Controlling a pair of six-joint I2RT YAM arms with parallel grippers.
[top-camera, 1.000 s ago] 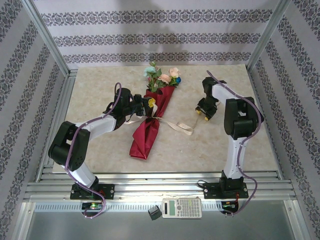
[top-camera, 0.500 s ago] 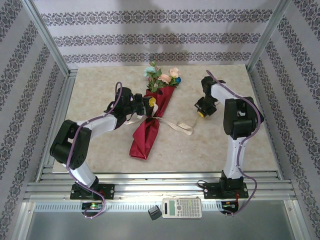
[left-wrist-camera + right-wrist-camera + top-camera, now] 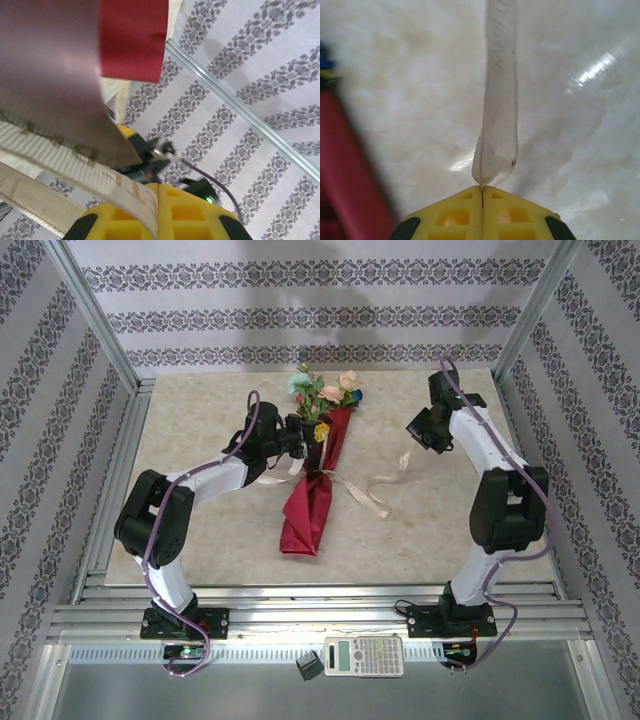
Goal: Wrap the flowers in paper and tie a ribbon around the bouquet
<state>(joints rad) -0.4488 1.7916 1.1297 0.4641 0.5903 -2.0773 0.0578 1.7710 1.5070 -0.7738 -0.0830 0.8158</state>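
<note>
The bouquet (image 3: 318, 485), a crimson paper (image 3: 132, 40) cone, lies on the table with its flowers (image 3: 325, 390) at the far end. A cream ribbon (image 3: 372, 500) runs from the cone's waist across the table and rises to the right. My left gripper (image 3: 316, 433) sits against the cone's upper left side, shut on one strand of the ribbon (image 3: 75, 165), which is pinched between the yellow fingers at the left gripper (image 3: 159, 186). My right gripper (image 3: 414, 429) hangs above the table right of the bouquet. It is shut on the other ribbon (image 3: 500, 100) end at the right gripper (image 3: 482, 189).
The marble table top (image 3: 200, 530) is bounded by a metal frame and patterned walls (image 3: 300, 310). A calculator (image 3: 364, 655) and a small black cube (image 3: 308, 667) lie on the front ledge beyond the arm bases.
My right gripper shut on the ribbon end and carried it up and back to the right. My left gripper moved right and farther back, and the bouquet shifted right with it.
</note>
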